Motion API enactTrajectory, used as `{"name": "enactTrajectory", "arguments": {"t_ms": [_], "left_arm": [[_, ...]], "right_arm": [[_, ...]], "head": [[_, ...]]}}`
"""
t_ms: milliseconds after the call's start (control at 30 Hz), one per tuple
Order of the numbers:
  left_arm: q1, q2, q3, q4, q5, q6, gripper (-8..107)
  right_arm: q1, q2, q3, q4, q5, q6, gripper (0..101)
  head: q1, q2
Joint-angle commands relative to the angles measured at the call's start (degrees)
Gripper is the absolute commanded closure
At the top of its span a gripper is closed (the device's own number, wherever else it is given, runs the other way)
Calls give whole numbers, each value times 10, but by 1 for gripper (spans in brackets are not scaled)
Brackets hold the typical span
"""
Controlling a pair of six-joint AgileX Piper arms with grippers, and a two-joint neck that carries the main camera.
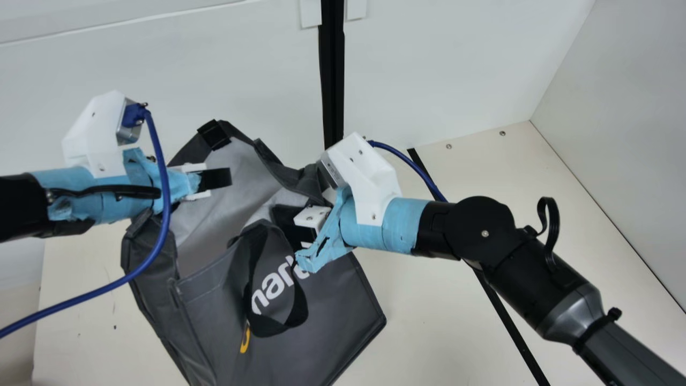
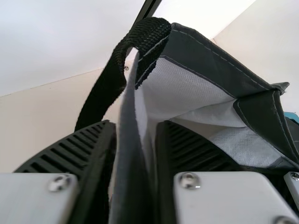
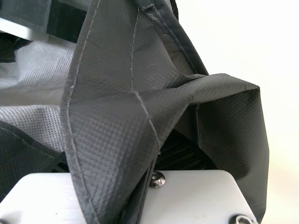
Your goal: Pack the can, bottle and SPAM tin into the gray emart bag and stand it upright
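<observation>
Pictured behind the cream counter [image 1: 439, 321], a white back wall [image 1: 429, 64], divided by an upright black strip [image 1: 332, 80] with small white tabs [image 1: 311, 13] flanking its top; at right, a pale side wall [image 1: 632, 107]. Seen across the counter's right part, a slanting black line [image 1: 509, 316], with two small screws [image 1: 449, 146] near the back edge and dark specks [image 1: 114, 326] at left.

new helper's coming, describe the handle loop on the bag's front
On the cream table, find the gray bag. A black strap loop droops down its front. Unlike the round blue cable nearby, it is flat and frames white letters.
</observation>
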Motion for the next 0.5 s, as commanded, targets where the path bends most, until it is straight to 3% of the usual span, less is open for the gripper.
{"name": "enactTrajectory", "arguments": {"t_ms": [0,467], "left_arm": [[0,0,0,0,0,0,57],[0,0,0,0,0,0,10]], "right_arm": [[0,0,0,0,0,0,101],[0,0,0,-1,0,0,101]], "head": [[-13,0],[-13,0]]}}
